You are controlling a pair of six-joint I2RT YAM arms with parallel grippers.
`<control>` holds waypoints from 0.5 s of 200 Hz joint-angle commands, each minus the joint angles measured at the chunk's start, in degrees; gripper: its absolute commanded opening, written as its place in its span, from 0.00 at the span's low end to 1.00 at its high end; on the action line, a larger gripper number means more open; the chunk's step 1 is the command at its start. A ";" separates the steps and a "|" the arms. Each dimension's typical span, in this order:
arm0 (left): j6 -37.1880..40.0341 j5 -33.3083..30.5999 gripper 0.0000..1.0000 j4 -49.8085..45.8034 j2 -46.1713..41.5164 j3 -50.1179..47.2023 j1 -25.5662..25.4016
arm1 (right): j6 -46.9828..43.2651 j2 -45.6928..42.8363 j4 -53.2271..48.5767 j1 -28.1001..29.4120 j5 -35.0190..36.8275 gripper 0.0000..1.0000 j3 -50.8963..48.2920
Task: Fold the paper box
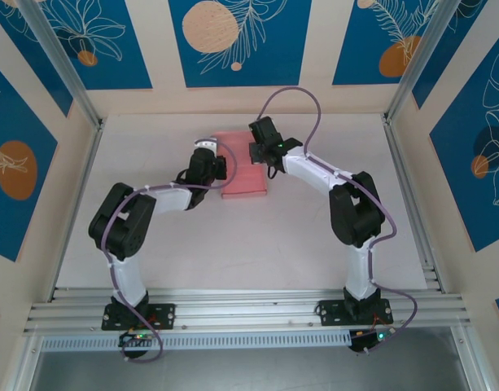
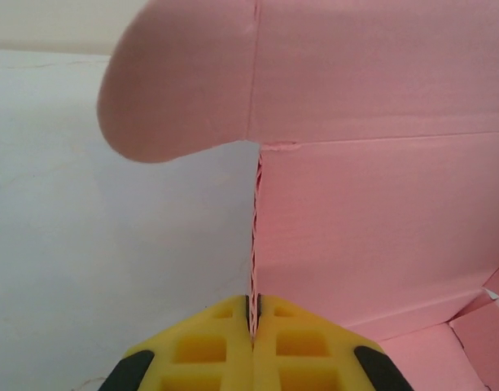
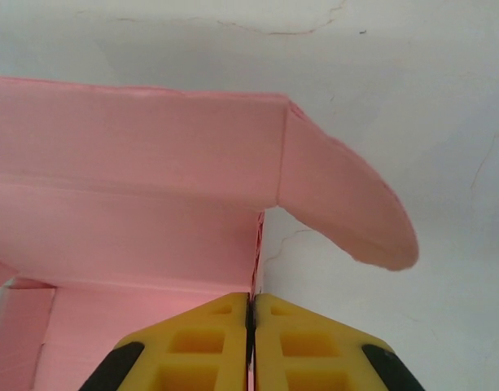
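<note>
Box (image 1: 245, 181) is half-formed, sitting left of the right arm's elbow and toward the table's (image 1: 233, 261) far edge.

Risks as I judge them:
- The lid is raised and held by only a thin bite at each side edge. If either arm moves out of step, the card could slip out or tear at the corner crease. The left wrist view shows a ragged slit right at that corner.
- The rounded flap (image 2: 184, 81) on each end of the lid's front flap hangs free and splays outward from the box. If I fold the lid down without steering it, the flap may end up outside the box or get crushed.
- Nothing pins the box base. A sideways pull would drag or tip the whole thing.

Tool positions:
- Left gripper (image 1: 222, 168) is at the box's left edge, clamped on the lid's left edge. Its pads (image 2: 208, 350) meet with only card between them.
- Right gripper (image 1: 262, 153) is at the box's far right corner, likewise pinching the lid's right edge, with the box floor to its left.
</note>
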 commanded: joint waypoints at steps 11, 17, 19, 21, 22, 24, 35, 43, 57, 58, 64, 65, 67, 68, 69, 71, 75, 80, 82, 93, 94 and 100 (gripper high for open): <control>-1.32 1.39 0.00 5.91 0.67 -1.00 -1.20 | 1.95 -1.35 8.29 2.86 1.21 0.10 -6.23; -1.25 1.40 0.00 6.25 0.57 -1.43 -1.24 | 1.98 -1.99 9.78 3.13 1.45 0.10 -7.65; -1.24 1.44 0.00 6.37 0.50 -1.61 -1.19 | 2.02 -2.20 10.28 3.22 1.44 0.10 -8.11; -1.28 1.52 0.00 6.50 0.48 -1.83 -1.24 | 2.09 -2.41 10.74 3.40 1.57 0.10 -8.62; -1.33 1.54 0.00 6.63 0.43 -1.89 -1.25 | 2.10 -2.49 10.99 3.43 1.61 0.10 -8.84; -1.32 1.56 0.00 6.72 0.40 -2.05 -1.21 | 2.09 -2.68 11.40 3.58 1.75 0.10 -9.29; -1.45 1.66 0.00 7.68 0.13 -3.21 -1.25 | 2.10 -3.69 13.74 4.23 2.74 0.10 -11.82; -1.50 1.66 0.00 8.19 -0.05 -3.95 -1.21 | 2.18 -4.48 15.11 4.54 3.21 0.10 -13.37; -1.88 1.83 0.00 8.51 -0.36 -5.09 -1.24 | 2.17 -5.58 16.86 5.05 3.79 0.10 -15.67; -1.90 1.83 0.00 8.51 -0.38 -5.15 -1.20 | 2.19 -5.65 16.90 5.09 3.77 0.10 -15.79; -2.02 2.16 0.00 8.72 -0.54 -5.65 -1.18 | 2.18 -6.02 17.29 5.20 3.77 0.10 -16.45; -2.05 2.21 0.00 8.71 -0.56 -5.74 -1.17 | 2.23 -6.05 17.30 5.25 3.76 0.10 -16.58; -2.08 2.30 0.00 8.74 -0.66 -5.92 -1.22 | 2.32 -6.18 17.37 5.22 3.76 0.10 -16.72; -2.12 2.33 0.00 8.76 -0.71 -5.96 -1.19 | 2.31 -6.26 17.38 5.22 3.80 0.10 -16.80; -2.15 2.39 0.00 8.77 -0.73 -6.07 -1.23 | 2.30 -6.31 17.39 5.26 3.82 0.10 -16.93; -2.21 2.50 0.00 8.84 -0.80 -6.26 -1.21 | 2.29 -6.38 17.39 5.34 3.88 0.10 -17.13; -2.33 2.75 0.00 9.00 -0.96 -6.62 -1.23 | 2.41 -6.55 17.46 5.38 3.94 0.10 -17.44; -2.51 3.11 0.00 9.05 -1.27 -7.07 -1.23 | 2.37 -6.76 17.56 5.48 4.02 0.10 -17.89; -2.59 3.30 0.00 9.02 -1.39 -7.26 -1.23 | 2.40 -6.80 17.61 5.48 4.09 0.10 -18.14; -2.95 4.38 0.00 8.96 -2.15 -8.29 -1.18 | 2.62 -7.22 18.06 5.79 4.39 0.10 -19.33; -3.00 4.47 0.00 9.00 -2.20 -8.42 -1.22 | 2.59 -7.26 18.12 5.81 4.38 0.10 -19.47; -3.29 5.16 0.01 8.95 -2.65 -8.99 -1.22 | 2.63 -7.59 18.71 5.98 4.49 0.10 -20.40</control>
